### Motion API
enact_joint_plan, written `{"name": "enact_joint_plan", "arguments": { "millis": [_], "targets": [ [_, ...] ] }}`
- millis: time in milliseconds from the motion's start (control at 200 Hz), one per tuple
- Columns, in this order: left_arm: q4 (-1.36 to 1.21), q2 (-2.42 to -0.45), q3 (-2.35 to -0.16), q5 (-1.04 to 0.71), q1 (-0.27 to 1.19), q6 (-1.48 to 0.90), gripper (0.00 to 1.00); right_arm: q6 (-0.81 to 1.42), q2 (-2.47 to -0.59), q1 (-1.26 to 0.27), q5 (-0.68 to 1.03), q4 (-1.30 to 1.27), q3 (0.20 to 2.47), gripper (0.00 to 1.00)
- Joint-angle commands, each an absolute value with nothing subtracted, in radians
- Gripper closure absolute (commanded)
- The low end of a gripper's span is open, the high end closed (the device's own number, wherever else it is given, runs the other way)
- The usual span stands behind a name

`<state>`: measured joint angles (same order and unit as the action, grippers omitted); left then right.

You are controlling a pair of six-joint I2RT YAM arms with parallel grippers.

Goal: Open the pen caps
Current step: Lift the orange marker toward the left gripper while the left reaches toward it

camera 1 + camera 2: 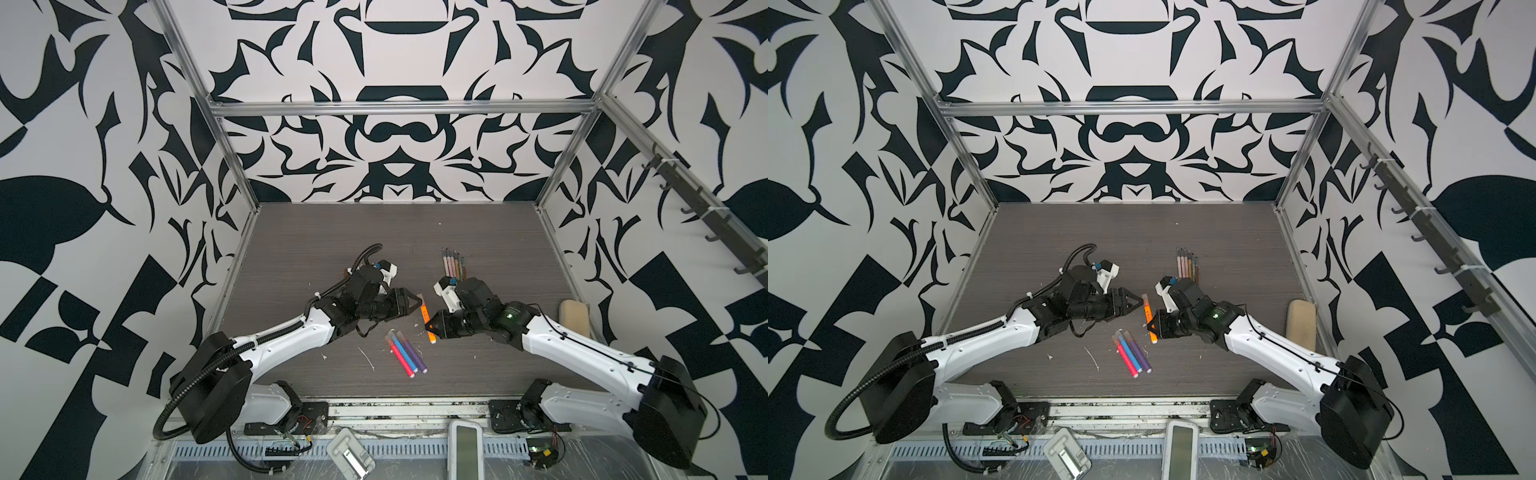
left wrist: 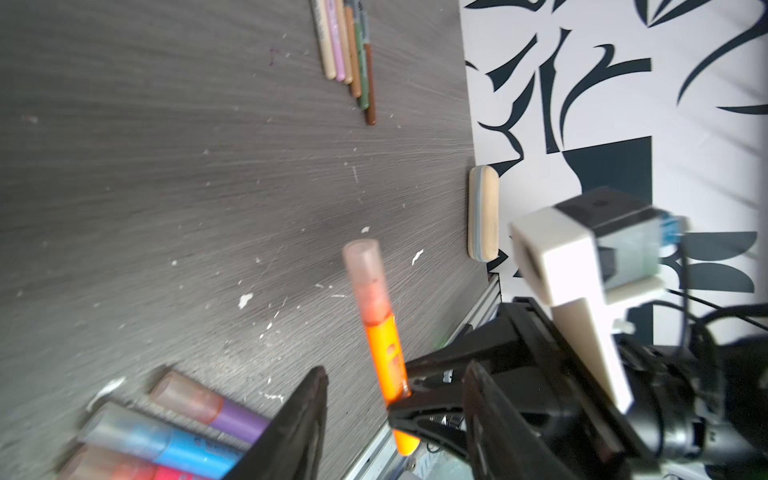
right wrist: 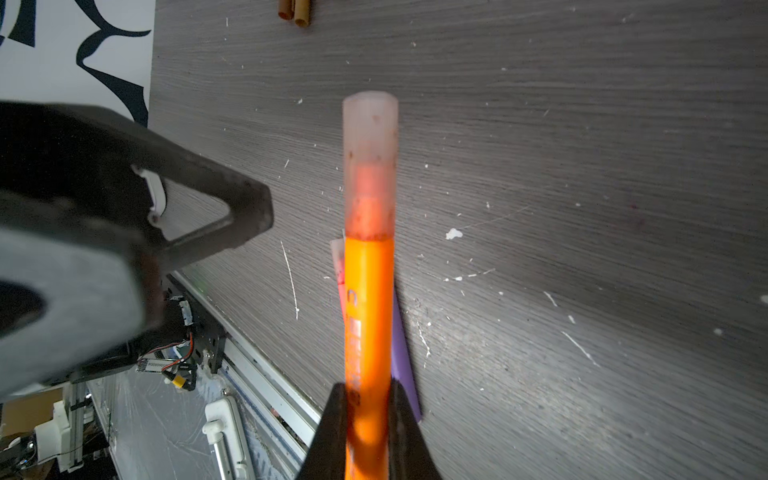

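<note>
right end effector [image 3: 368, 386]: grips orange pen [image 3: 369, 311] | left end effector [image 1: 415, 302]: parted, empty | thin pens [image 2: 349, 54]: left-wrist view, not right-wrist

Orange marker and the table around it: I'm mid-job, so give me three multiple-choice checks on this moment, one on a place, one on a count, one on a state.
1. Where on the table does the beige block lie?
A. at the right edge, by the wall
B. at the left edge
C. in the middle

2. How many thick markers lie loose near the front?
A. two
B. three
C. five

3. The orange marker in the right gripper has its cap:
A. on
B. off, lying on the table
C. missing, bare tip showing

Answers:
1 A, it lies against the right-hand wall in both top views.
2 B, pink, blue and purple lie side by side.
3 A, the translucent cap covers the tip in the right wrist view.
</note>
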<state>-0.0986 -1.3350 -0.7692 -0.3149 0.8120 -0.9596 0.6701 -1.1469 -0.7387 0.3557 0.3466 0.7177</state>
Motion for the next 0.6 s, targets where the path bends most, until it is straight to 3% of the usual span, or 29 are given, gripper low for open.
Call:
{"name": "enact_joint_plan", "arguments": {
  "millis": [0,260,355,520,595],
  "targets": [
    [-0.069,-1.368,-0.824,-0.326,0.811,-0.911,0.44,0.67,-1.134,-0.738,0.432,0.292,0.764,0.95],
    [-0.035,-1.479,-0.905,-0.368,0.805,-0.864,0.46,0.687,-1.099,-0.737,0.444,0.299,0.786,0.96],
    [-0.02,-1.497,-0.921,-0.369,0.801,-0.854,0.56,0.684,-1.093,-0.737,0.432,0.317,0.792,0.96],
    [0.004,-1.503,-0.953,-0.384,0.782,-0.844,0.84,0.676,-1.099,-0.737,0.434,0.336,0.802,0.96],
    [0.01,-1.503,-0.965,-0.395,0.777,-0.842,0.99,0.671,-1.107,-0.737,0.431,0.339,0.808,0.88]
  ]
}}
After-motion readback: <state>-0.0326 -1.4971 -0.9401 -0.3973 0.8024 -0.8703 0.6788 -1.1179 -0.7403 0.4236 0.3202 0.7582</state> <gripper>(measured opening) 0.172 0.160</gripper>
